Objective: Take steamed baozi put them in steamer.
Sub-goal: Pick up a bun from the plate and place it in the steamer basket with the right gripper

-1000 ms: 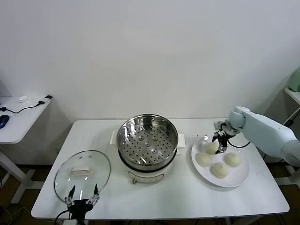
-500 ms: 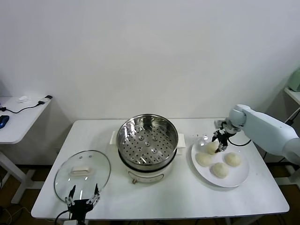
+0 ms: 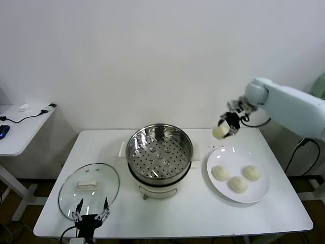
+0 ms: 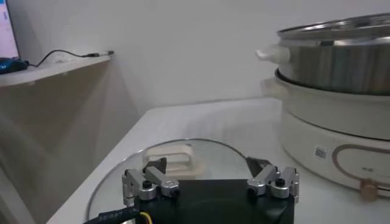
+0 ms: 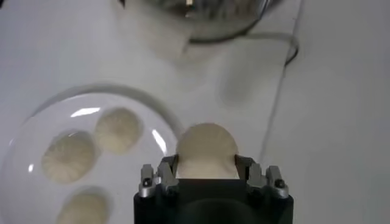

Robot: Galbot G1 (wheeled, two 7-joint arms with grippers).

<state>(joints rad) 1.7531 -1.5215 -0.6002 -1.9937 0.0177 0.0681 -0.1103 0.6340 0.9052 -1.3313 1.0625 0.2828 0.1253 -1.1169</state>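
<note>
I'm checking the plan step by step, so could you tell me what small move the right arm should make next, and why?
Probably carry the bun sideways toward the steamer. The right claw is shut on one bun and holds it in the air above the table between plate and steamer, not yet over the tray, which is empty. Three buns remain on the plate. The left claw waits open by the lid.

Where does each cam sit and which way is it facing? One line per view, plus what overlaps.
Head: high on the robot, looking forward and down at the table; both arms show, right gripper holding a baozi above it.
Left wrist: low by the glass lid, facing the back wall, steamer at the right edge; open left gripper in the foreground.
Right wrist: above the plate, looking down; own fingers clamp the baozi.
Shared: steamer in all three; plate in head and right wrist.
</note>
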